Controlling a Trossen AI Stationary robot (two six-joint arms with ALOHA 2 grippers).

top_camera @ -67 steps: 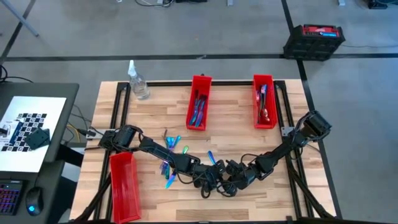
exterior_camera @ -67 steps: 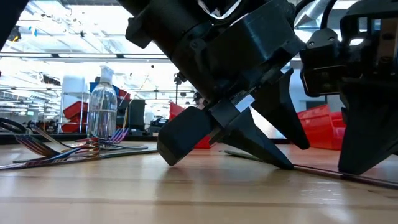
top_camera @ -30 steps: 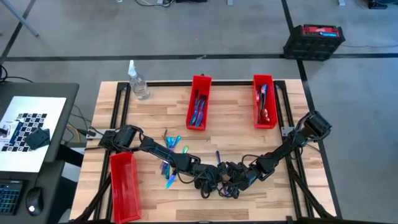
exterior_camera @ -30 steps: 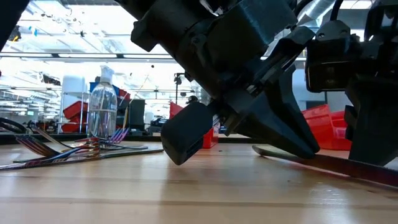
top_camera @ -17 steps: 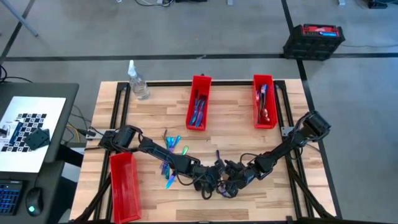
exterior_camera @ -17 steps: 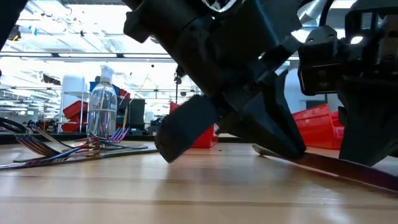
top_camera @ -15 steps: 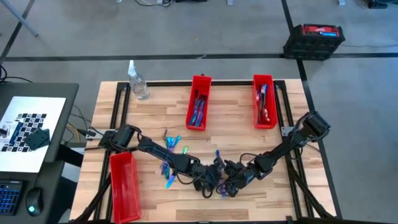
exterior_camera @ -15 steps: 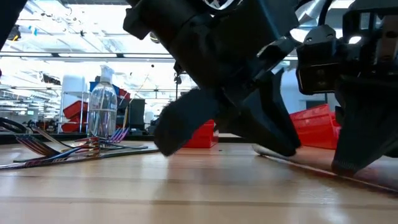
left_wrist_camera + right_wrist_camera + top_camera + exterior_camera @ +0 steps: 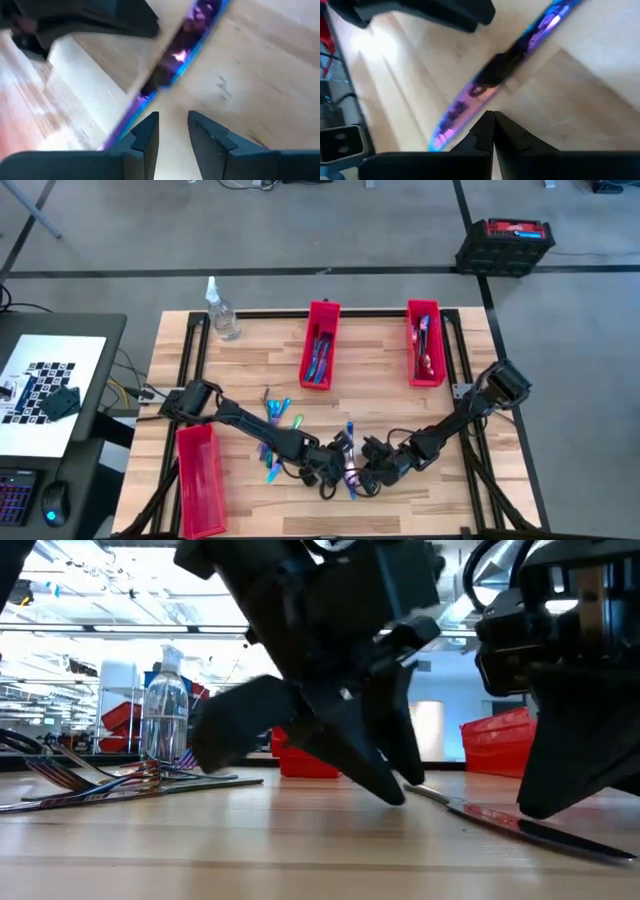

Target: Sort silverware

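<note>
One slim iridescent knife [image 9: 350, 465] of the silverware lies on the wooden table near its front middle, between my two grippers. My left gripper [image 9: 341, 459] stands at the knife's left side, slanting down, fingers a little apart [image 9: 173, 122]. My right gripper [image 9: 364, 471] stands at its right side, shut [image 9: 493, 116]. In the low view the knife [image 9: 520, 827] lies flat, with the left gripper [image 9: 393, 790] at its far end. More silverware [image 9: 272, 432] lies loose in a heap to the left. My left gripper has one fingertip [image 9: 148, 129] right over the knife's blue-purple blade [image 9: 172, 60]; I cannot tell whether it touches. My right gripper's shut fingertips [image 9: 485, 122] point down just beside the knife's middle [image 9: 490, 80]; contact cannot be told there either.
Two red bins [image 9: 320, 345] [image 9: 424, 352] holding silverware stand at the far side, and a third red bin [image 9: 199, 477] sits at the near left. A clear spray bottle [image 9: 220, 310] is in the far left corner. Bare wood lies between the bins and the grippers.
My left gripper has swung toward the table's left. The knife has turned and shifted a little to the right and now shows along its length between the two grippers. Its end lies flat on the table.
</note>
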